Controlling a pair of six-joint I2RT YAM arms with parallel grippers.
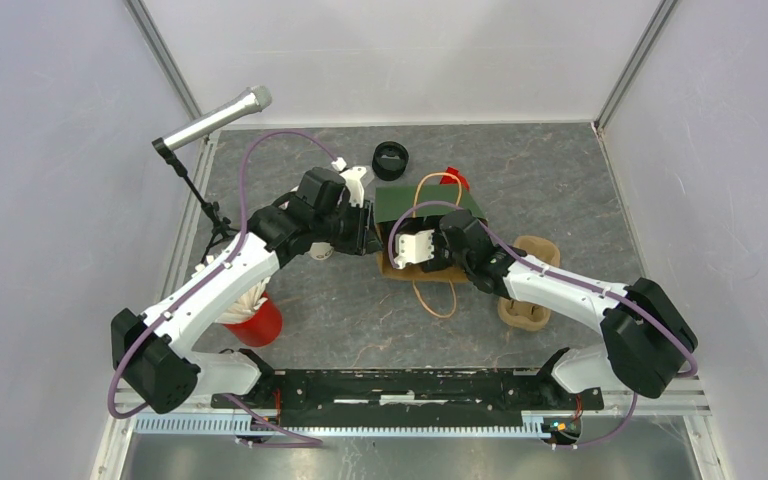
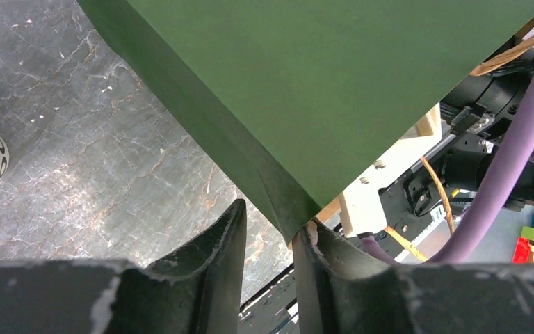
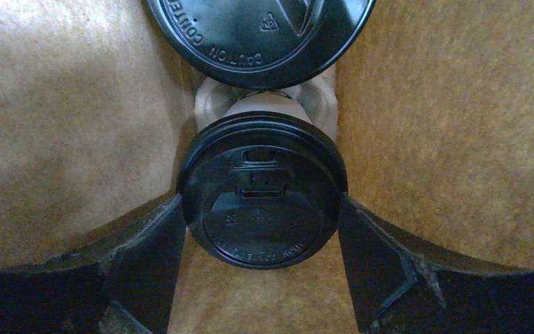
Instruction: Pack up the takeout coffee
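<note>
A green paper bag with rope handles lies on its side, its brown inside facing the near edge. My right gripper reaches into its mouth. In the right wrist view the bag's brown walls surround two coffee cups with black lids. The nearer lid sits between my right gripper's fingers, which touch it on both sides. The second lid lies just beyond. My left gripper is closing at the bag's left edge, its right finger against the green corner.
A brown pulp cup carrier lies right of the bag. A red cup of white sticks stands near the left arm. A black round object and a red item lie behind the bag. A microphone stands at the back left.
</note>
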